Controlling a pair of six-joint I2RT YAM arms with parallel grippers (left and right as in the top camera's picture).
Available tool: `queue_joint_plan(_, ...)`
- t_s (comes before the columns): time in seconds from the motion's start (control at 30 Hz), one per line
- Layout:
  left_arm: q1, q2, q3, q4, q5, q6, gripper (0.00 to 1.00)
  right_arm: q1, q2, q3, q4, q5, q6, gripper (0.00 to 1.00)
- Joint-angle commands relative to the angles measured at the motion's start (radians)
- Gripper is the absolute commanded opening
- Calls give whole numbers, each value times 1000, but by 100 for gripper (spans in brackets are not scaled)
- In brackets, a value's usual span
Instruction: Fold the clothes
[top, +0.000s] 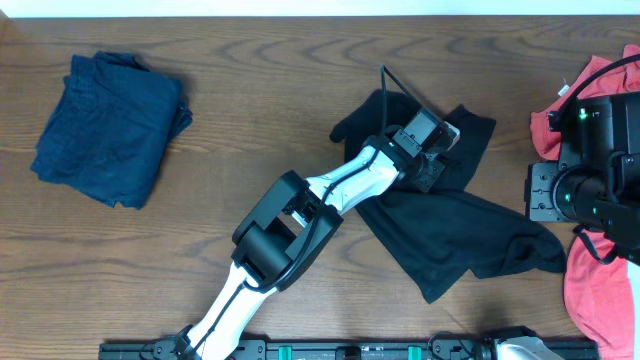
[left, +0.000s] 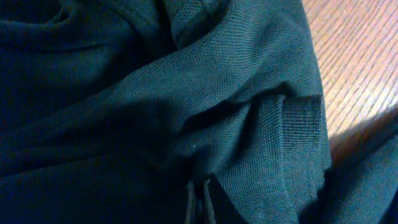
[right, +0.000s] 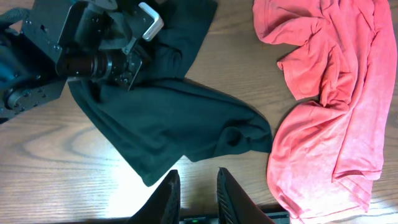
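The clothes lie in three places on the wooden table. A crumpled black shirt (top: 450, 235) is at the centre right; it fills the left wrist view (left: 155, 93) and shows in the right wrist view (right: 174, 118). My left gripper (top: 428, 178) presses down into its upper part, the jaws shut (left: 200, 198) on a pinch of the black fabric. A navy-blue garment (top: 110, 130) lies folded at the far left. A coral-red garment (top: 600, 285) (right: 329, 124) is spread at the right edge. My right gripper (right: 197, 172) hovers open over bare wood between the black and red garments, holding nothing.
The right arm (top: 590, 170) stands at the right edge, partly over the red garment. A black rail (top: 350, 350) runs along the table's front edge. Bare wood (top: 250, 90) lies between the navy garment and the black shirt.
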Motion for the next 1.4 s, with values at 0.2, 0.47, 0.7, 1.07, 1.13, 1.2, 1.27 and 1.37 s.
queue_joint_plan(0.2,19,-185,28,-23,-14,8,6,-7,2,-1,3,8,-1,19)
queue_joint_plan(0.47,238,-502,27,-103,-193,-16,6,-8,17,-1,16,7,-13,18)
queue_joint_plan(0.7,562,-582,27,-437,-192,-189,6,-8,85,-2,8,-1,-24,18)
queue_joint_plan(1.07,738,-575,2,-801,-151,-193,6,-7,258,-85,184,-77,-80,23)
queue_joint_plan(1.13,738,-575,2,-845,-151,-192,6,-7,301,-114,278,-147,-139,24)
queue_joint_plan(1.2,738,-575,2,-877,-151,-192,6,-6,351,-144,391,-211,-179,24)
queue_joint_plan(1.27,738,-575,2,-897,-151,-189,6,-3,414,-164,505,-246,-188,24)
queue_joint_plan(1.37,738,-574,2,-916,-151,-189,6,10,523,-169,656,-283,-183,32)
